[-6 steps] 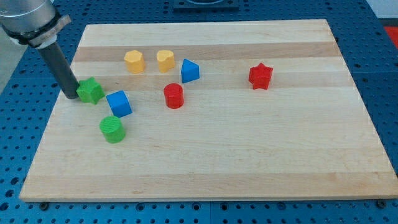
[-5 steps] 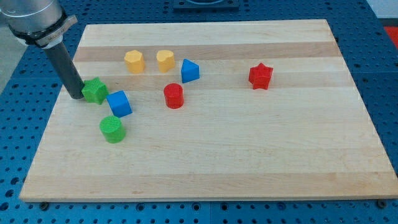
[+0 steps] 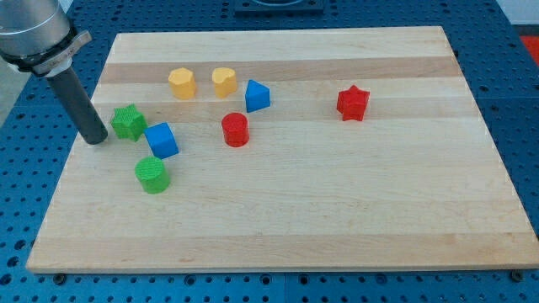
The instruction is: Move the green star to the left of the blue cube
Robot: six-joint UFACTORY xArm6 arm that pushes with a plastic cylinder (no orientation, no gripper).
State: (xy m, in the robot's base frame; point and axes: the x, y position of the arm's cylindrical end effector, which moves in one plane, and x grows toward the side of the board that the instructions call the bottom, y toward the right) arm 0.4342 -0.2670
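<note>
The green star [image 3: 128, 123] lies near the board's left edge, touching the upper left corner of the blue cube [image 3: 161, 140]. My tip [image 3: 95, 139] rests on the board just left of the green star and slightly below it, with a small gap between them. The dark rod rises from it up to the view's top left.
A green cylinder [image 3: 152, 175] sits below the blue cube. Two yellow blocks [image 3: 182, 83] [image 3: 224, 82], a blue triangular block [image 3: 257, 96], a red cylinder [image 3: 235, 130] and a red star [image 3: 353, 103] lie further right. The wooden board [image 3: 337, 210] ends just left of my tip.
My tip pushed the green star slightly right against the blue cube, then drew back to the left and down, leaving a gap.
</note>
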